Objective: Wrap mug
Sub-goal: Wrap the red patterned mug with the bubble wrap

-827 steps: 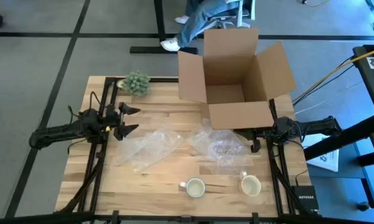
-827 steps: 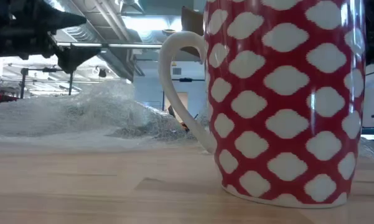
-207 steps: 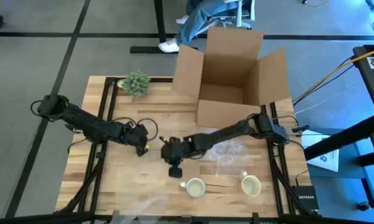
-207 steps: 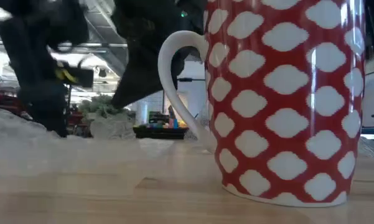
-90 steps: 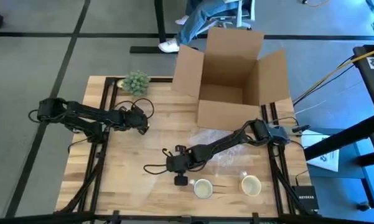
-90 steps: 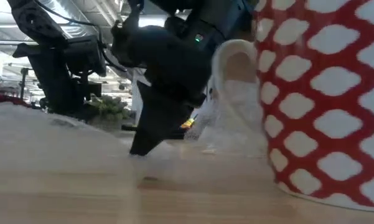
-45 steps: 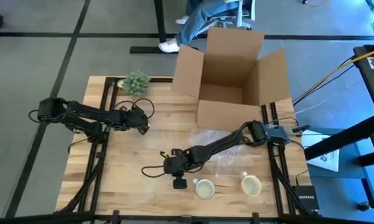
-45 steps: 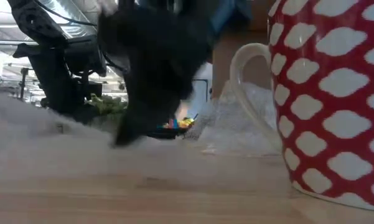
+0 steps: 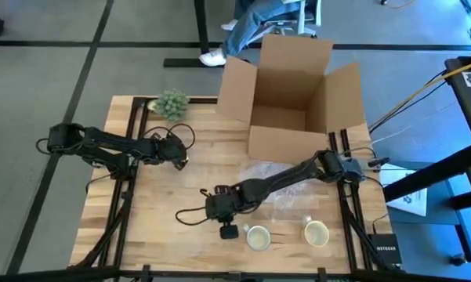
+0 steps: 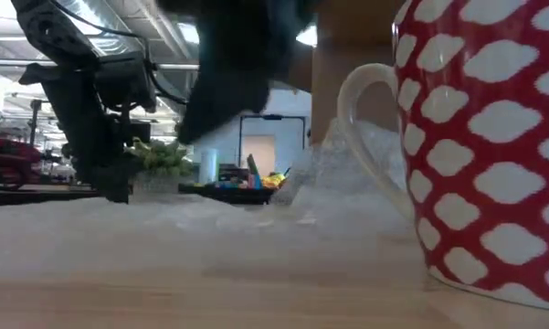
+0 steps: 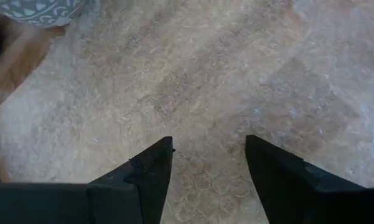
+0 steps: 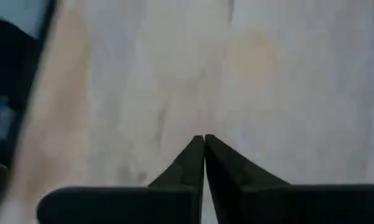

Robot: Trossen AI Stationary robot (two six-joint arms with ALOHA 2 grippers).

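Presently: left gripper (image 9: 180, 156), fingers spread, over the bubble wrap (image 11: 236, 93), mid-left of the wooden table (image 9: 164, 227); right gripper (image 9: 217, 210), fingers pressed together with nothing visible between them, just left of the mug (image 9: 257, 237) at the near edge. Second mug (image 9: 316, 233) to its right. Cardboard box (image 9: 294, 94) at far side. Legible writing: "NETGEAR" on a small black box. Grey concrete floor surrounds.

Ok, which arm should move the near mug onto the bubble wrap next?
Right, probably. The right gripper, shut, sits just beside the red-and-white mug at the table's front. The left gripper, open, waits farther back over the bubble wrap.
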